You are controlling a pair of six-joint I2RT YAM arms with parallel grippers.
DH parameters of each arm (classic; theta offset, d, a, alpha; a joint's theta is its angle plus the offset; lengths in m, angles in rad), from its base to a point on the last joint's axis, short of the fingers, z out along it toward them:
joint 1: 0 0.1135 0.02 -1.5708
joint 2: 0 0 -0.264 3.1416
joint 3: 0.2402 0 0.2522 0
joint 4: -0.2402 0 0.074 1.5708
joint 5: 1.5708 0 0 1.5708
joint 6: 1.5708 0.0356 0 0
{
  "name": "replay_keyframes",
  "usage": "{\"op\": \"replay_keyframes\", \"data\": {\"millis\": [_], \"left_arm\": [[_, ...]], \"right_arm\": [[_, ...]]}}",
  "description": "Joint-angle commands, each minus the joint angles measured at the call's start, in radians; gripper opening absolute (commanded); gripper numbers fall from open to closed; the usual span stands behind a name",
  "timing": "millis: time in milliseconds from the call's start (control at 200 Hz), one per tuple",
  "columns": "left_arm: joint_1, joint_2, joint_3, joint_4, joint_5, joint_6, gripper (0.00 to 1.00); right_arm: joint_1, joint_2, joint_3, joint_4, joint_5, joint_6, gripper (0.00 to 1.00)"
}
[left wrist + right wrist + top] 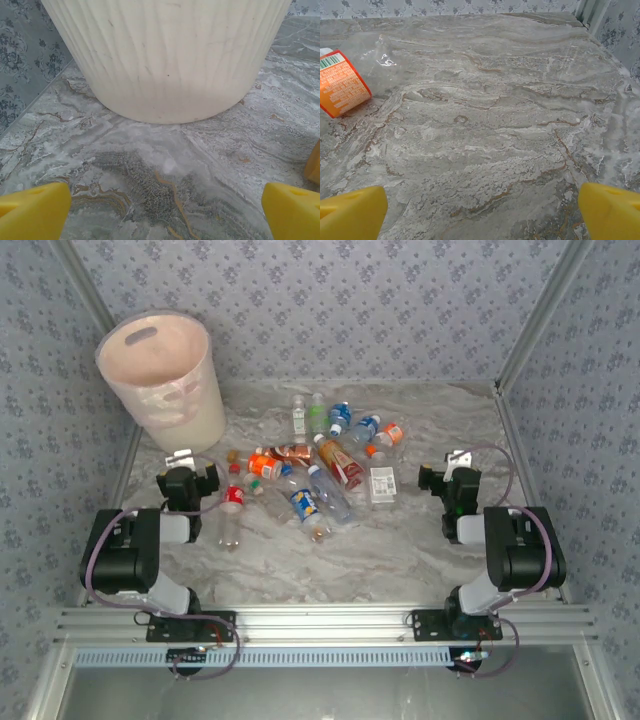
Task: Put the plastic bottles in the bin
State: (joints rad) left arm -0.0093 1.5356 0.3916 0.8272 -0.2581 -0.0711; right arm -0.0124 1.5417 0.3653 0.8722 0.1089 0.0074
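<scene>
From the top camera, the plastic bottles [320, 465] are lying scattered across the middle of the marble table [400, 540], while the bin [170, 400] is standing upright in the far left corner. The left gripper [180, 465] and the right gripper [458, 465] are sitting on either side of the pile, holding nothing. In the left wrist view, the yellow fingers [35, 212] are standing wide apart, facing the bin's ribbed wall just ahead. In the right wrist view, the fingertips [352, 212] are likewise sitting wide apart over bare table, with an orange-labelled bottle [342, 82] lying at the left edge.
</scene>
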Motion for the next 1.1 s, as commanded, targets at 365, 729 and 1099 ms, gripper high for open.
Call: {"op": "replay_keyframes", "data": {"millis": [365, 729, 1099], "left_arm": [[-0.003, -0.003, -0.002, 0.030, 0.011, 0.004, 0.98], [-0.003, -0.002, -0.001, 0.030, 0.011, 0.004, 0.98], [-0.003, -0.006, -0.007, 0.036, 0.011, 0.005, 0.98]], "right_arm": [[-0.002, 0.001, -0.003, 0.021, -0.007, 0.006, 1.00], [-0.004, 0.002, -0.002, 0.018, -0.012, 0.008, 1.00], [-0.005, -0.002, -0.007, 0.028, -0.012, 0.009, 1.00]]}}
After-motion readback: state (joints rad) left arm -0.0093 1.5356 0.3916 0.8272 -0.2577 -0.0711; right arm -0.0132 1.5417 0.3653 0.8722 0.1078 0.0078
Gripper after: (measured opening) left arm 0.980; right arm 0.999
